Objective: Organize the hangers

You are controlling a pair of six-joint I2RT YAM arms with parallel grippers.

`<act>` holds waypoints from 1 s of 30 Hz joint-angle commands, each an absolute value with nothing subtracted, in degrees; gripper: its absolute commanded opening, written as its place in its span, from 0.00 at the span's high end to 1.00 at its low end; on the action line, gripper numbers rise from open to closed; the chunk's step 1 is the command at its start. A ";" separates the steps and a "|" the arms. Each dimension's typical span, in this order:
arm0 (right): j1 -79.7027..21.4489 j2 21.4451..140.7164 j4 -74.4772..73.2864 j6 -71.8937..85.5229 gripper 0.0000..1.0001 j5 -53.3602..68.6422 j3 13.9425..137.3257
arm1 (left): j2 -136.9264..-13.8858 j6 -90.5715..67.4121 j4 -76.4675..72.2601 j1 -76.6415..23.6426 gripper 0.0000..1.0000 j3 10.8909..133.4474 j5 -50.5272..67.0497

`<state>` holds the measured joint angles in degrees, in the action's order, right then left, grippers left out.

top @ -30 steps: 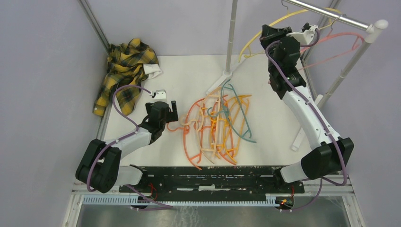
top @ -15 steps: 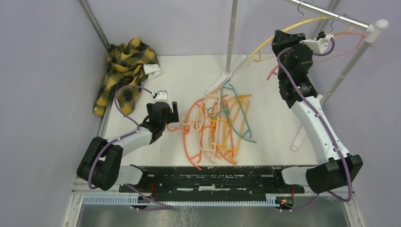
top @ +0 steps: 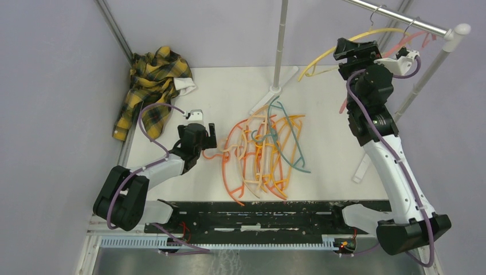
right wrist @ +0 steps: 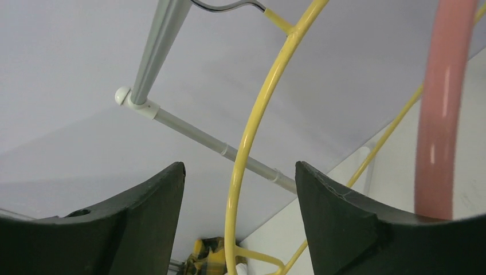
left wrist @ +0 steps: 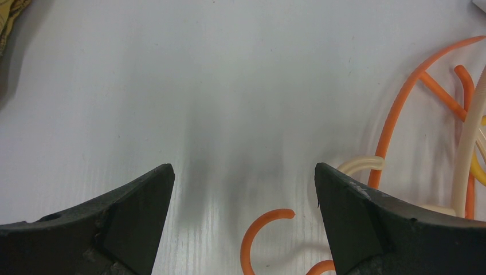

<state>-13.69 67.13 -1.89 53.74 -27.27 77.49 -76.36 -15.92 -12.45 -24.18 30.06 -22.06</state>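
Counting first: two hangers hang on the rail [top: 401,19] at far right, one yellow hanger [right wrist: 259,114] and one pink hanger [right wrist: 441,103], with their metal hooks over the bar. The rest sit in one tangled pile of hangers [top: 258,163] on the desk [top: 229,91], centre, just in front of the upright pole [top: 281,46]. In the pile there is one teal hanger [top: 298,165] on the right side. The others are orange, peach and yellow-orange, overlapped too much for a sure count. Any print on the arms is too small to read.

Right hand [right wrist: 239,166] is raised up by the rail, fingers spread wide. In the wrist view the yellow hanger's thin shoulder runs through the gap between the fingers and touches neither, as far as shows. The pink hanger crosses just beside the finger at the view's right; contact cannot be told. Nothing is pinched.

Left hand [left wrist: 243,167] is low over the desk at the pile's left edge, fingers spread wide. One orange hook [left wrist: 265,226] lies flat on the desk in the gap between them, nearer the finger at the view's right, not touched. A peach hanger [left wrist: 467,149] and orange bars lie further right in that view.

One plaid shirt [top: 152,80], yellow and black, is crumpled at the desk's far left corner, well apart from the pile.
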 commanded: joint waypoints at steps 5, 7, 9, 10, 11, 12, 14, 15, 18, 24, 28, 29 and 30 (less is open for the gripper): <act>-13.45 56.42 -6.08 46.16 0.17 -28.14 73.34 | -77.61 -18.79 -15.10 -24.11 0.01 31.60 -21.58; -13.46 54.75 -7.46 43.48 0.16 -28.16 73.11 | -78.05 -18.80 -15.12 -24.11 0.01 31.68 -21.53; -13.46 53.46 -9.22 41.22 0.18 -27.59 73.43 | -78.41 -18.87 -15.11 -24.16 0.01 31.79 -21.37; -13.45 52.90 -9.66 39.78 0.21 -26.67 73.59 | -78.52 -18.89 -15.11 -24.12 0.01 31.86 -21.46; -13.45 52.49 -9.86 38.31 0.24 -25.53 73.83 | -78.57 -18.90 -15.12 -24.15 0.01 31.88 -21.45; -13.40 52.14 -9.48 37.03 0.30 -23.90 73.87 | -78.57 -18.90 -15.16 -24.16 0.01 31.89 -21.50; -13.47 52.28 -7.41 33.74 0.47 -19.62 74.23 | -78.49 -18.94 -15.27 -24.11 0.01 31.73 -21.58; -13.45 52.95 -7.10 32.78 0.54 -17.81 75.21 | -78.38 -18.90 -15.36 -24.09 0.01 31.71 -21.58; -13.45 57.62 -8.26 30.28 0.66 -13.38 79.98 | -78.31 -18.90 -15.55 -24.08 0.01 31.59 -21.56; -13.54 67.87 -8.85 28.72 0.80 -8.40 89.63 | -78.48 -18.81 -15.62 -24.14 0.01 31.66 -21.53; -13.56 74.02 -8.47 27.25 0.75 -9.00 93.36 | -78.72 -18.73 -15.64 -24.07 0.01 31.89 -21.52; -13.54 75.63 -8.67 26.50 0.73 -9.50 94.46 | -78.81 -18.72 -15.64 -24.15 0.01 31.90 -21.53; -13.54 77.34 -9.01 25.75 0.71 -9.83 95.72 | -78.83 -18.72 -15.62 -24.13 0.01 32.02 -21.53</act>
